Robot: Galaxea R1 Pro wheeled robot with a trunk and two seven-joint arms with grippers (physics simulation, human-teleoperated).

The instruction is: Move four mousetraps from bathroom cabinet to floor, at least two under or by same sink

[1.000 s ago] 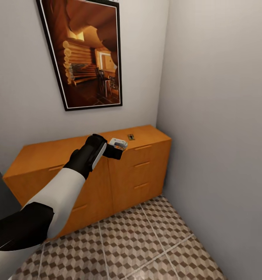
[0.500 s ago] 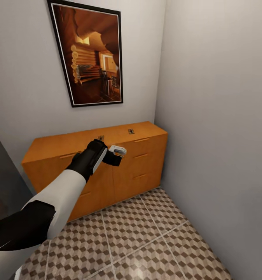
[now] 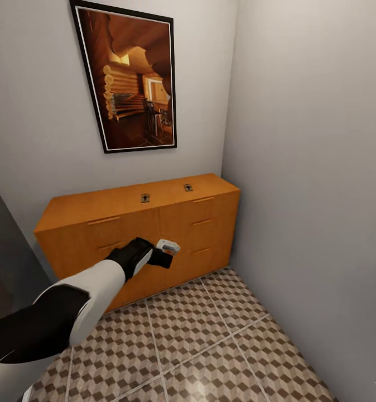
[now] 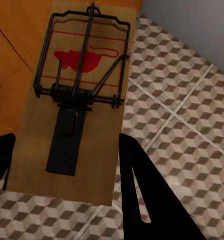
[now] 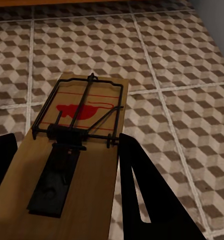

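Observation:
The orange-brown cabinet (image 3: pixel 126 223) stands against the back wall. Two mousetraps (image 3: pixel 145 197) (image 3: pixel 188 187) lie on its top. My left gripper (image 3: pixel 167 252) hangs in front of the drawer fronts, above the floor, shut on a third mousetrap (image 3: pixel 169 245). In the left wrist view that mousetrap (image 4: pixel 99 150) sits flat between the black fingers (image 4: pixel 136 185) of the left gripper (image 4: pixel 67 170), with wire parts and a red mark on top. My right gripper (image 5: pixel 62 175) is shut on another mousetrap (image 5: pixel 92 165) over the bathroom floor (image 5: pixel 181 60). The sink is out of view.
A framed picture (image 3: pixel 132 78) hangs above the cabinet. A grey wall (image 3: pixel 311 167) closes the right side and meets the cabinet's end. A dark panel (image 3: pixel 4 251) stands at the left. Cube-patterned floor tiles (image 3: pixel 210 335) stretch in front of the cabinet.
The head view has pulled back, so more of the cabinet top shows. My left arm has dropped from cabinet-top height to in front of the drawers, still holding its mousetrap.

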